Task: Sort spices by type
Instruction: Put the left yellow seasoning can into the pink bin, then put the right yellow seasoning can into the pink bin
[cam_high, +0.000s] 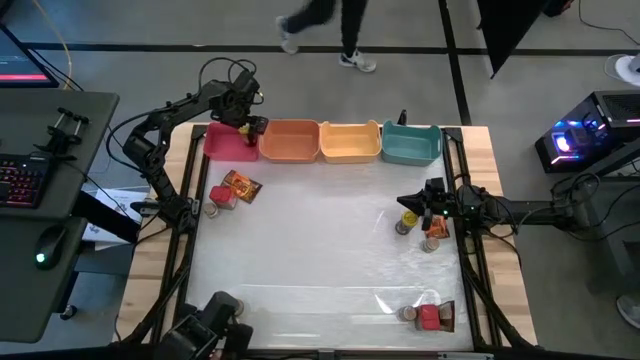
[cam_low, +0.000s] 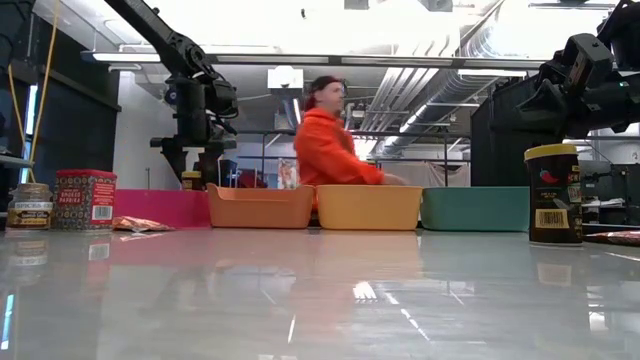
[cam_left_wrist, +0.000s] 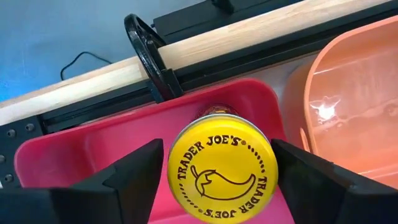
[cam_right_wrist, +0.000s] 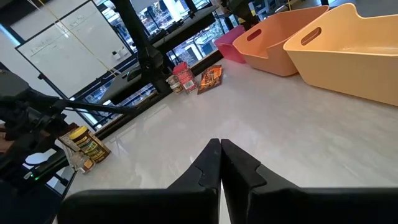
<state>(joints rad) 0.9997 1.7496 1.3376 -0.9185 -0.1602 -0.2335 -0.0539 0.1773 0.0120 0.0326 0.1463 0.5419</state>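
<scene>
the left hand (cam_left_wrist: 217, 180) hangs over the pink bin (cam_left_wrist: 93, 143) at the table's (cam_high: 320, 250) far left, fingers (cam_left_wrist: 134, 171) spread apart, clear either side of a yellow-lidded trader joe's jar (cam_left_wrist: 219, 168). the right hand (cam_right_wrist: 221, 162), fingers pressed together and empty, waits over the table's right side near a yellow-lidded jar (cam_low: 554, 193).

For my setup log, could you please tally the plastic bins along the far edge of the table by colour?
Pink bin: 1
Orange bin: 1
Yellow bin: 1
Teal bin: 1
Total: 4
</scene>
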